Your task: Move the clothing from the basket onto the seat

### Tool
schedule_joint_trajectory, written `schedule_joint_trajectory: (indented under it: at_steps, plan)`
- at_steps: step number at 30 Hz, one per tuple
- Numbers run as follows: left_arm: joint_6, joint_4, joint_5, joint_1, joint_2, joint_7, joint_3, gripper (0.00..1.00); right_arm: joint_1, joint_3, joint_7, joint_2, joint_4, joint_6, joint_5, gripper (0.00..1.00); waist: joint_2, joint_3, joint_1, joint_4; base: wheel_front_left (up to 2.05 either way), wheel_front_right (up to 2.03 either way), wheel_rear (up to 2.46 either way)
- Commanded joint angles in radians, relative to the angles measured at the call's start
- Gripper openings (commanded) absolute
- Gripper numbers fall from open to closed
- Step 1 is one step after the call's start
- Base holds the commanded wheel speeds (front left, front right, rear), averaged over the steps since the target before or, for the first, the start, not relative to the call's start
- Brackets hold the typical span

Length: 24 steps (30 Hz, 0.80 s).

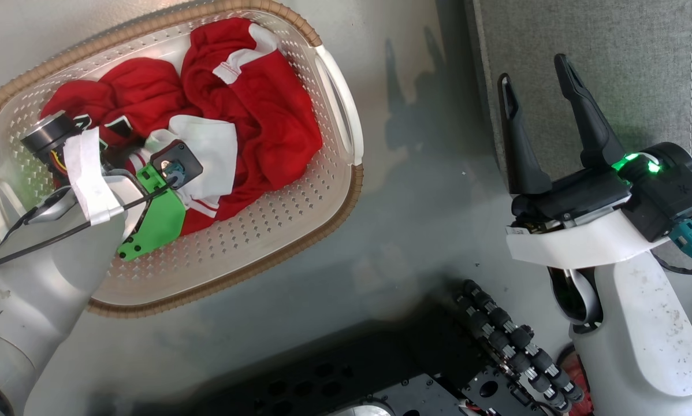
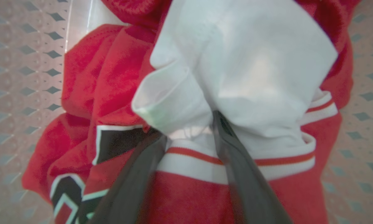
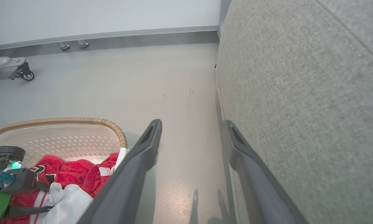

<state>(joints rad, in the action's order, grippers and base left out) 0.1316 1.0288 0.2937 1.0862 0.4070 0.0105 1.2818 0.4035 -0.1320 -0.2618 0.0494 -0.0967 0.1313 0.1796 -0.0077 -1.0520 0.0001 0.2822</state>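
Note:
The clothing (image 1: 265, 110), red jerseys with white panels and striped trim, lies heaped in the cream perforated basket (image 1: 300, 231) on the floor at the upper left. My left gripper (image 2: 189, 127) reaches down into the heap. Its dark fingers (image 2: 236, 161) are drawn in on a bunched white fold of the clothing (image 2: 242, 62), and the tips are buried in the fabric. My right gripper (image 1: 534, 68) stands open with nothing in it over the near edge of the grey seat (image 1: 611, 58). In the right wrist view, the seat (image 3: 298, 93) rises just right of that gripper (image 3: 192, 123).
Grey floor (image 1: 415, 173) separates the basket from the seat. My dark base with a roller wheel (image 1: 508, 341) sits at the bottom of the head view. A caster leg (image 3: 21, 73) and the wall skirting (image 3: 127, 34) lie beyond the basket (image 3: 80, 121).

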Motion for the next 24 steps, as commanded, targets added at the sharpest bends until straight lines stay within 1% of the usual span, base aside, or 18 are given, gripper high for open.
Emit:
schedule_joint_trajectory:
  at_steps: [1,5,10,16,20,24]
  plan:
    - [-0.002,-0.004,-0.01,-0.009,0.007,-0.001,0.0,0.0,0.014,0.003,-0.005,0.002,0.002,-0.001,0.004,1.0,0.0077,-0.001,-0.0001,-0.001,0.0,0.0,0.0]
    - [-0.002,-0.014,-0.01,-0.018,0.0,0.007,0.0,0.0,0.016,0.005,-0.005,0.002,0.01,-0.001,0.0,1.0,0.0077,0.01,-0.0001,-0.007,0.0,0.0,0.0]
    - [-0.002,-0.03,0.0,-0.037,-0.02,0.032,0.0,0.0,0.016,0.01,-0.005,0.002,0.022,-0.001,-0.009,1.0,0.0077,0.059,-0.0001,-0.021,0.0,0.0,0.0]
    - [-0.002,-0.045,0.037,-0.079,-0.056,0.101,0.0,0.0,-0.005,0.026,-0.005,0.002,0.037,-0.001,-0.021,1.0,0.0077,0.165,-0.0001,-0.045,0.0,0.0,0.0]
    - [-0.002,-0.051,0.081,-0.118,-0.091,0.181,0.0,0.0,-0.034,0.043,-0.005,0.002,0.053,-0.001,-0.035,1.0,0.0077,0.266,-0.0001,-0.072,0.0,0.0,0.0]
    - [-0.002,-0.061,0.147,-0.159,-0.13,0.24,-0.002,0.0,-0.073,0.063,-0.005,0.002,0.071,-0.001,-0.058,1.0,0.0077,0.373,-0.0001,-0.11,0.0,0.0,0.0]
